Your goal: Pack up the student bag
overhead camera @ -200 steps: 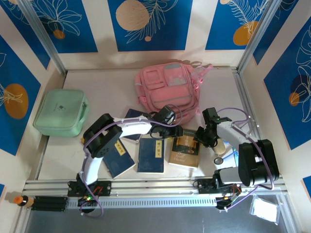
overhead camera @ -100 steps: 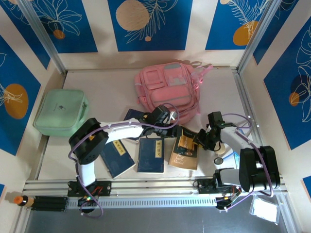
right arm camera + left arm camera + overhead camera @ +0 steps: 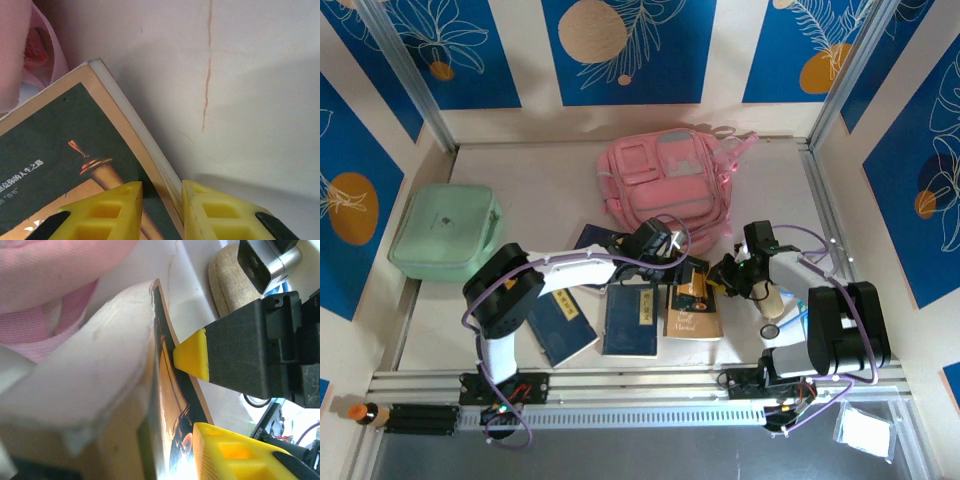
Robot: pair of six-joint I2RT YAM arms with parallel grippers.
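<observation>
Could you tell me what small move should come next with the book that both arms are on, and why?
Probably a slight lift of the dark-covered book with both arms together. The right gripper is pinched on the book's edge near a corner, the left gripper is at its far end, and the pink backpack lies just beyond, so raising it first seems sensible.

Left arm and right arm: white link shells set between bulky black joint housings, looping purple cables trailing alongside, and the right gripper bearing black fingers capped by yellow, hollow-pocketed fingertips.
</observation>
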